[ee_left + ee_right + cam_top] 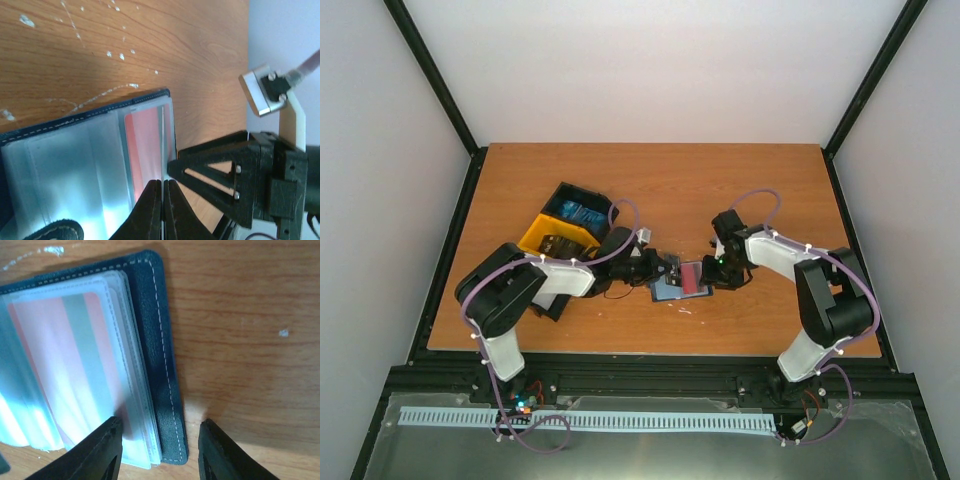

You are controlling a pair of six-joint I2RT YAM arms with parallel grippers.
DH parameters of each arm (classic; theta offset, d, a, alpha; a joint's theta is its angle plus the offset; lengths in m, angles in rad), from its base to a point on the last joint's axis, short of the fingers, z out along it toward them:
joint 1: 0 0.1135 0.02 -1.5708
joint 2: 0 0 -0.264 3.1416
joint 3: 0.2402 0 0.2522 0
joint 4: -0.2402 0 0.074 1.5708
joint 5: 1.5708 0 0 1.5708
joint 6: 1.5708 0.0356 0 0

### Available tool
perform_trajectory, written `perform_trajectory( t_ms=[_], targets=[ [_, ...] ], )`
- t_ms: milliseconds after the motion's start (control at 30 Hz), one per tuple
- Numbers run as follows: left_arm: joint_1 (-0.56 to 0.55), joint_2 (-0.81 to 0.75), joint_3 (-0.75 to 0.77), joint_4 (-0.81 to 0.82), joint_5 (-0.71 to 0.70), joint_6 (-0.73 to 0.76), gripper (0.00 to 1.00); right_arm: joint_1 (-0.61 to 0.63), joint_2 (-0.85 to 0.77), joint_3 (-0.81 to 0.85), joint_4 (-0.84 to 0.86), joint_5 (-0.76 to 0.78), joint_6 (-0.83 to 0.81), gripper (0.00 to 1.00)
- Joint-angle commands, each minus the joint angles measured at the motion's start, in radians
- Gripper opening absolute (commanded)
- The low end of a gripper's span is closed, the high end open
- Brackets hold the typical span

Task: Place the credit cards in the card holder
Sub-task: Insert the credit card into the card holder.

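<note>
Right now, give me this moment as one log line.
card holder: open | red card: inside clear sleeve | left fingers: shut, at sleeve edge | right fingers: open, astride holder's edge

The orange-brown wooden table top (150,40) beyond the left pincer (162,185) is smooth with a low sheen, its grain plain, flecked with white scuffs. The dark navy folding card holder (159,340) just ahead of the right pincer (160,425) has a matt, leather-like cover with pale stitching; its clear plastic sleeves (127,365) are glossy, streaked with glare over a red plastic card (145,145). The right pincer's black fingers (100,452) look like matt, faintly ridged plastic
</note>
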Motion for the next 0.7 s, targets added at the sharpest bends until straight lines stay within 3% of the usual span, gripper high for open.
perform_trajectory(
  t_ms=[0,667],
  targets=[
    [-0.012,0.02,-0.01,0.072,-0.077,-0.116,0.01,-0.003,-0.036,-0.035,-0.007,-0.012,-0.005,0.42],
    [-0.058,0.087,-0.033,0.079,-0.112,-0.136,0.01,0.022,-0.072,-0.111,0.025,-0.1,0.043,0.24]
  ],
)
